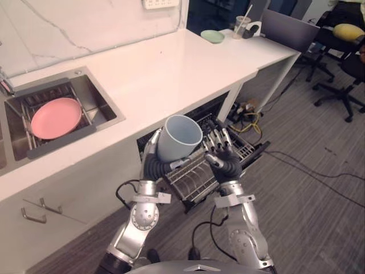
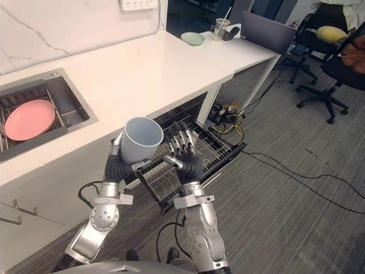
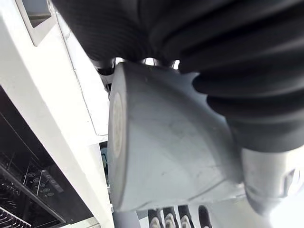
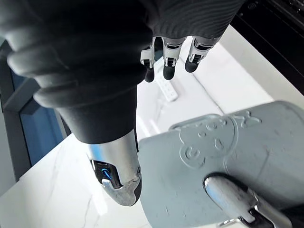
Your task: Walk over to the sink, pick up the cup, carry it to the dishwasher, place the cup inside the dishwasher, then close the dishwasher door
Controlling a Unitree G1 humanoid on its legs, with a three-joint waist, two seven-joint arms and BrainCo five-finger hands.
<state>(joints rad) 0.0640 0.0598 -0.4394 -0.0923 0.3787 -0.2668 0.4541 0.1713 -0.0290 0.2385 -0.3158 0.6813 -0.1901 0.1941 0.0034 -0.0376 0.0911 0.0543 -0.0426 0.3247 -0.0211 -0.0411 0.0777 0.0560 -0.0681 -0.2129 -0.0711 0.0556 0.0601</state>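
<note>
My left hand (image 1: 153,164) is shut on a pale blue-grey cup (image 1: 178,137), which it holds tilted with its mouth up. The cup hangs above the dishwasher's pulled-out wire rack (image 1: 193,176), in front of the counter's edge. My right hand (image 1: 223,157) is open just right of the cup, fingers straight and pointing up, over the rack. The left wrist view shows the cup's base and side (image 3: 166,147) against the hand's dark cover (image 3: 228,57). In the right wrist view the cup (image 4: 228,156) shows past the right hand's fingers (image 4: 164,59).
A sink (image 1: 108,108) holding a pink plate (image 1: 56,117) lies to the left in the white counter (image 1: 171,68). A green plate (image 1: 212,36) and a plastic cup (image 1: 242,25) stand at the counter's far end. Office chairs (image 1: 339,68) and floor cables (image 1: 251,120) are to the right.
</note>
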